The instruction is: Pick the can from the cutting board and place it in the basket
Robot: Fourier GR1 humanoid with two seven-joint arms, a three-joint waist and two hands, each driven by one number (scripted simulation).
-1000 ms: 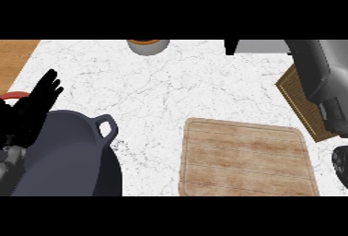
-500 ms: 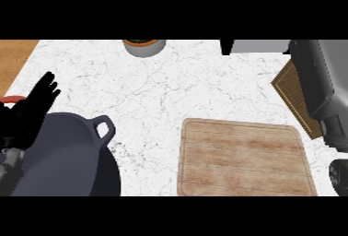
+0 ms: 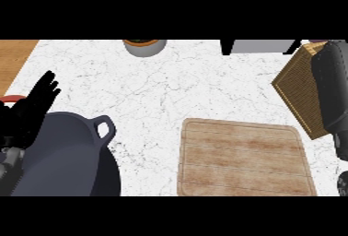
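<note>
The wooden cutting board (image 3: 245, 159) lies at the lower right of the white counter with nothing on it. No can shows anywhere. The woven basket (image 3: 296, 90) stands at the right edge, partly covered by my right arm. My right hand (image 3: 332, 69) is a dark shape over the basket's far side, and its grip is hidden. Over at the left edge, my left hand (image 3: 35, 108) rests open with its fingers up, holding nothing.
A large dark pot (image 3: 61, 159) with a loop handle fills the lower left, just below my left hand. A grey cup (image 3: 144, 46) and a grey box (image 3: 259, 45) stand at the counter's far edge. A red object (image 3: 14, 97) peeks out at the left.
My right arm has moved toward the right edge, uncovering more of the basket. The left hand and the cutting board have not changed.
</note>
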